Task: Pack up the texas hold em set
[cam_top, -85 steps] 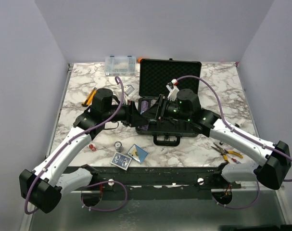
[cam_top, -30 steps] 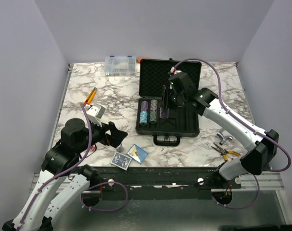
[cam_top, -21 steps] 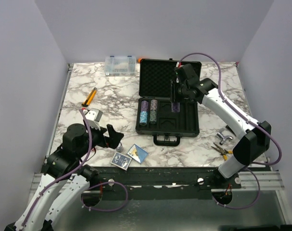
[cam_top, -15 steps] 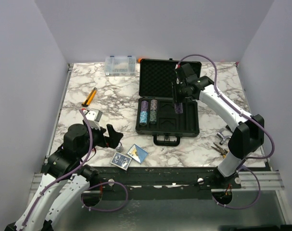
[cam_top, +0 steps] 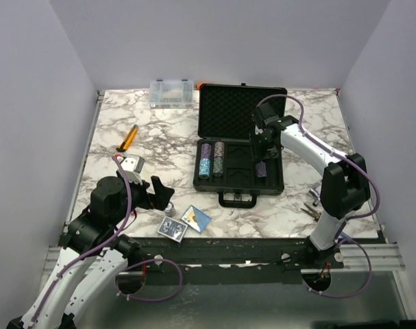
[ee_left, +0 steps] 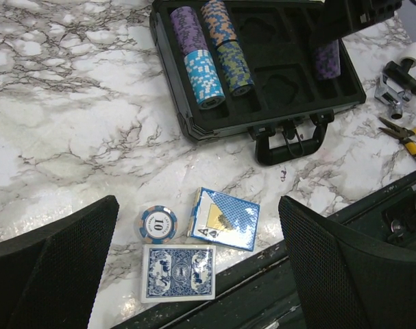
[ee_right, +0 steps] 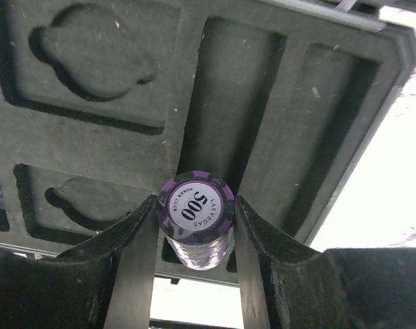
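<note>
The black case lies open at mid-table, its foam lid up at the back. Two rows of chip stacks fill its left slots. My right gripper is shut on a purple chip stack, which hangs low over a long slot of the tray near the case's front right. My left gripper hangs open above the table's front edge. Below it lie a small chip stack and two blue-white card decks, untouched.
A clear organizer box stands at the back left. An orange-handled tool lies on the left side. Pliers and a metal tool lie right of the case. The case handle points toward the front edge.
My right gripper has carried the purple stack to the right and down toward a front right slot. The left arm has moved from over the case to the front left and opened its gripper.
</note>
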Robot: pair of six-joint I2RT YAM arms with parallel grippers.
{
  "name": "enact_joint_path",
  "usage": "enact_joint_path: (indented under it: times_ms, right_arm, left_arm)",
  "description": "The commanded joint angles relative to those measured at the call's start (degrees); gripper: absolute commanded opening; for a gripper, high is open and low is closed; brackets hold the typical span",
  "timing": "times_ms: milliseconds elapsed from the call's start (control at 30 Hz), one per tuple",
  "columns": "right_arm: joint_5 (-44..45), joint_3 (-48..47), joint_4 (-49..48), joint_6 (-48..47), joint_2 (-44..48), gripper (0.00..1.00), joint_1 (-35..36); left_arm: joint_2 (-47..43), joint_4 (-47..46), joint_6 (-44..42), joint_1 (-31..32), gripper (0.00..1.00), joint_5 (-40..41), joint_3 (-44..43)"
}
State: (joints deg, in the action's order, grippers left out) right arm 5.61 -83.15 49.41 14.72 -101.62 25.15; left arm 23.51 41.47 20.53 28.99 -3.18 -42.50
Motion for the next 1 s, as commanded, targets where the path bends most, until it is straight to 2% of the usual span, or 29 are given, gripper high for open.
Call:
enact_joint_path:
  times_ms: [0, 267, 967]
  right_arm:
    - [-3.21, 4.16, 0.22, 0.62, 2.79, 0.01, 0.22]
    - [-3.88, 9.22, -1.20, 2.98, 3.90, 0.01, 0.22]
    - [-1.75, 16.33, 2.51, 8.22, 6.22, 0.01, 0.25]
  left_arm:
    - [-0.61, -0.46, 0.30, 0.19, 0.98, 1.95, 0.49]
    - [-0.39, -0.43, 0.25, 0.19, 0.98, 1.87, 0.49]
    - [1.20, -0.43, 0.21, 0.20, 0.98, 1.79, 0.40]
